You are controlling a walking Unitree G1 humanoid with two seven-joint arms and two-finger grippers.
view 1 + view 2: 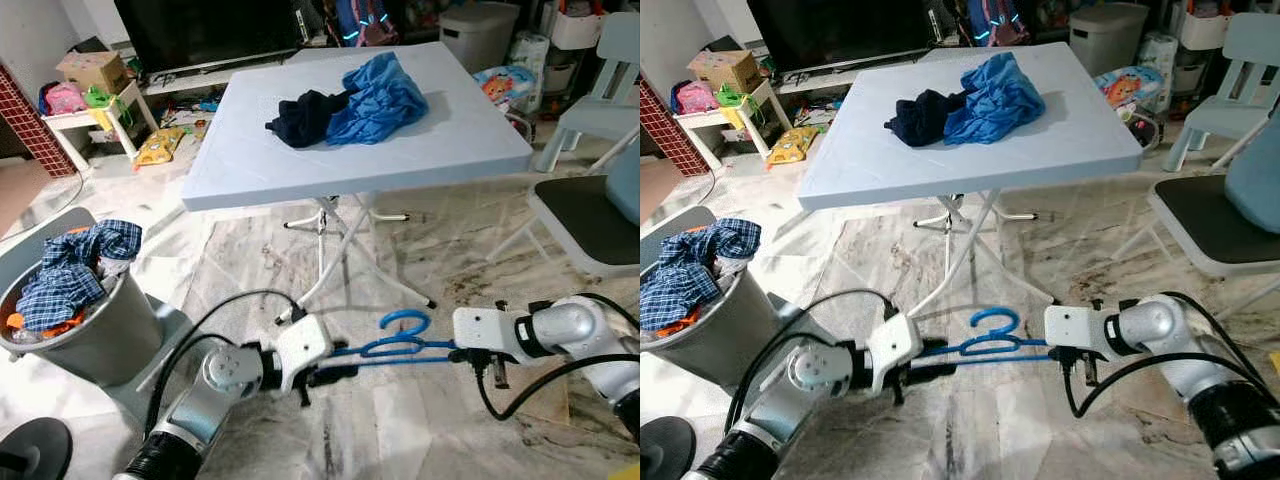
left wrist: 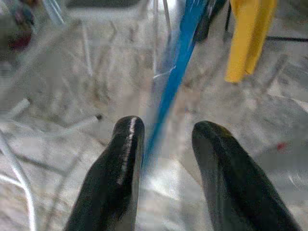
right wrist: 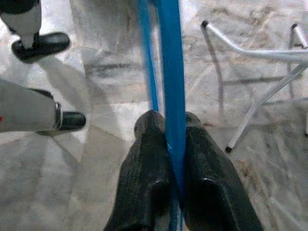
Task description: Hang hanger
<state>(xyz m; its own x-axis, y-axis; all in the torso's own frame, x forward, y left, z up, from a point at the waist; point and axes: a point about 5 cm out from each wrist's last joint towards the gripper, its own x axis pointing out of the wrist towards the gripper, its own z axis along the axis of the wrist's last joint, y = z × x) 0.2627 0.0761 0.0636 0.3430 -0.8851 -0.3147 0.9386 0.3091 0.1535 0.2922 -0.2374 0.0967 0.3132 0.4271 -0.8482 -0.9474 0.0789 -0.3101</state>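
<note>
Holding one slim blue plastic hanger [image 1: 395, 345] low above the veined, glossy marble floor [image 1: 420, 420], between the two arms, in front of the folding table [image 1: 350, 150]. Clamped tight on one end of its flat bar: the right gripper [image 3: 175, 144], both rounded black fingers [image 3: 149, 163] pressed against the blue strip. Parted around the other end: the left gripper [image 2: 163, 139], its two smooth, shiny pads [image 2: 122, 159] apart with the bar running through the gap; contact with either pad cannot be told, the wrist view being blurred. Curling upward from the middle of the hanger, a single rounded hook. Lying level, bar stretched from one white wrist housing to the other.

Standing behind: one pale blue square tabletop on thin white crossed metal legs, bearing two crumpled garments that touch, a bright blue cloth [image 1: 380, 95] and a dark navy one [image 1: 305, 115]. Off to the robot's left, one round grey bin [image 1: 95, 335] heaped with rumpled clothes, a blue plaid shirt [image 1: 75, 270] on top. To the right, one chair with a dark padded seat [image 1: 590, 225] on pale tubing.
</note>
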